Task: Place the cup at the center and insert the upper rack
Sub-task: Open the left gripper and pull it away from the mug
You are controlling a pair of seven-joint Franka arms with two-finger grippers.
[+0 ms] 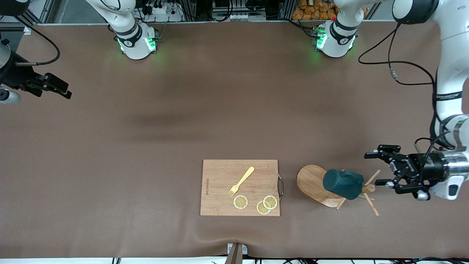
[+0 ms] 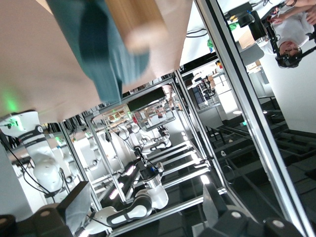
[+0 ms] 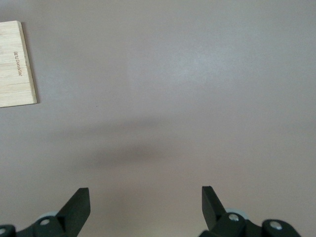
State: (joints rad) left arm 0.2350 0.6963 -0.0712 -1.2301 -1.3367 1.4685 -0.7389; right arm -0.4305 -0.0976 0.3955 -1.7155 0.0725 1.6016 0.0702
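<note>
Our left gripper (image 1: 381, 170) hangs with its fingers spread and nothing between them, just beside the top pegs of the rack (image 1: 315, 183), toward the left arm's end of the table (image 1: 146, 146). We see the cup (image 1: 342, 183), a dark teal mug with a matte, smooth wall, hanging on one of the rack's upper pegs. That rack is pale wood with an oval flat base and thin crossing pegs, and it stands upright on the brown table cover. The mug hides most of the post.

Beside the rack lies a rectangular wooden board (image 1: 240, 187) with a metal handle, carrying a yellow fork (image 1: 242, 180) and three lemon slices (image 1: 256, 203).

Our right gripper (image 1: 55, 86) waits with fingers apart and empty over the table's bare edge at the right arm's end, partly cut off in the front view.
</note>
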